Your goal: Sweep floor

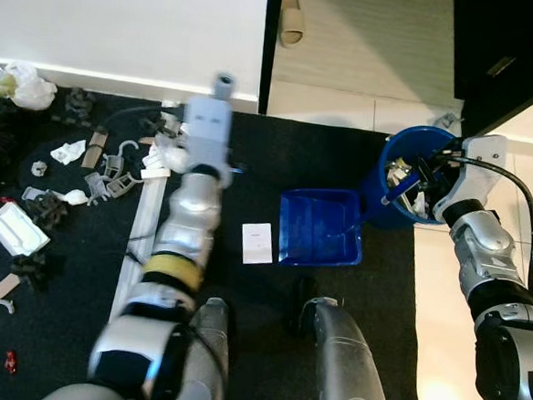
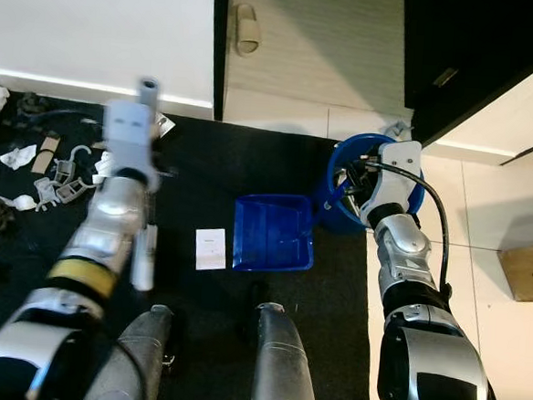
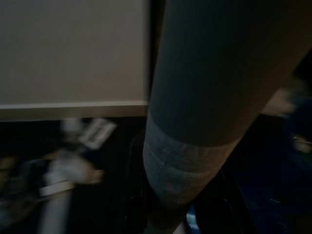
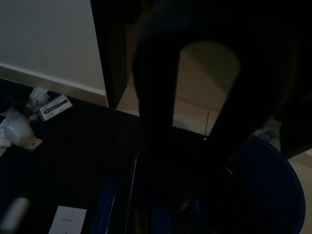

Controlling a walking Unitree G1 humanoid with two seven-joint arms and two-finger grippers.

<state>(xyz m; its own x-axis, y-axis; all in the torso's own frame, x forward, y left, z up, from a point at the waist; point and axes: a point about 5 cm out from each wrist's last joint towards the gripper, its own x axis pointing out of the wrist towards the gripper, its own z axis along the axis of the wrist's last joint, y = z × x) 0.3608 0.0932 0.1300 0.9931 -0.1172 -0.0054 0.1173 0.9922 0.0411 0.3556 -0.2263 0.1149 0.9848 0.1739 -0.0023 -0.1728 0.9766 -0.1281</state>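
Sweeping run, one moment logged. The blue dustpan (image 1: 320, 227) lay flat on the black mat (image 1: 279, 155), near the mat's right edge and just beside the blue bucket (image 1: 385, 204), which stood at that edge where the mat meets the pale tile floor (image 1: 346, 105). A flat white strip (image 1: 140, 237) ran along the mat under the left arm, from the litter at the far left part of the mat back toward the robot's feet. The litter (image 1: 113, 175) was grey plastic hooks, paper scraps and bits of cardboard spread over the mat's left half; a white card (image 1: 258, 242) lay just left of the dustpan. Judgement: the broom handle should be light and stiff, smooth enough to twist in a two-finger grip, so best taken around mid-length; the dustpan is thin rigid plastic, light, likely to skid on the mat unless held by its handle; the scraps are light and will scatter under a fast stroke. The left gripper (image 1: 221, 87) was reaching out over the far part of the mat, blurred; in the left wrist view a thick grey shaft (image 3: 195, 146) ran close past the lens, but whether the fingers were clamped on it I could not tell. The right gripper (image 1: 419, 179) was down inside the bucket's mouth among its contents; spread of its fingers likewise could not be told.
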